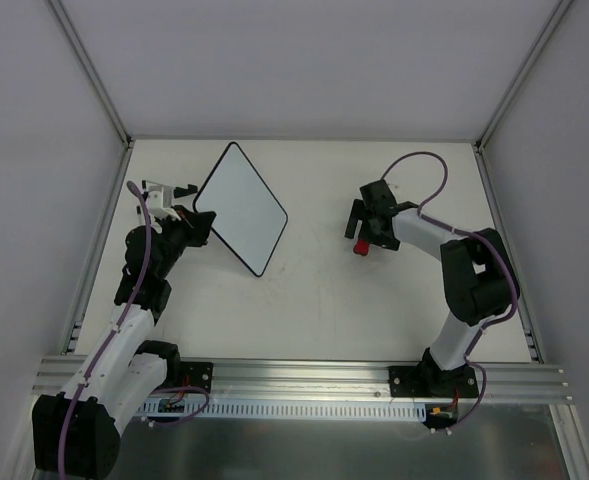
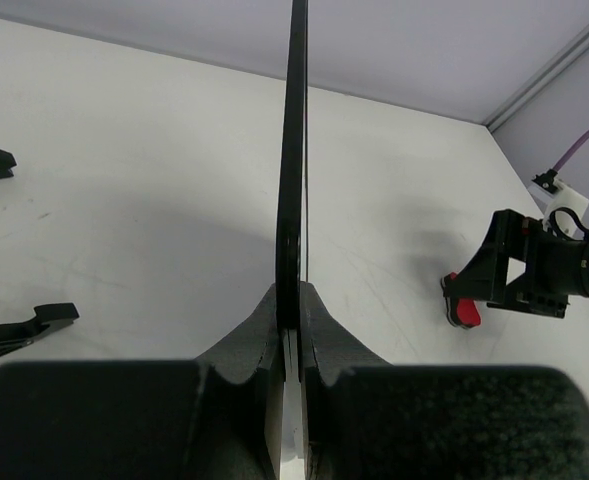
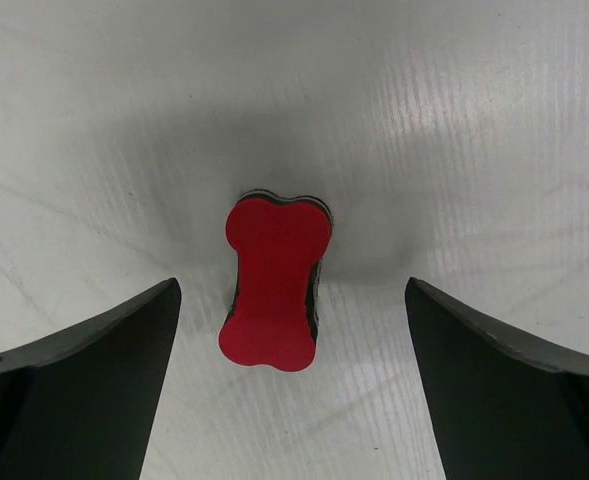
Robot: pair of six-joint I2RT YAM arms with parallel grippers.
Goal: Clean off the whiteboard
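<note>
The left tool (image 2: 292,305) is clamping the whiteboard (image 1: 239,205) by its edge. Right of the whiteboard, the right tool (image 3: 292,290) is hanging wide open, empty, above the red eraser (image 3: 272,285); wiping is seemingly finished.

Left of centre, raised off the tabletop (image 1: 374,310): whiteboard (image 1: 240,208), its near-left edge clamped between the fingers of the left pincer (image 1: 200,222). Well to its right, flat on the tabletop: eraser (image 1: 359,247), between the spread fingers of the right pincer (image 3: 292,300), touching neither.
</note>
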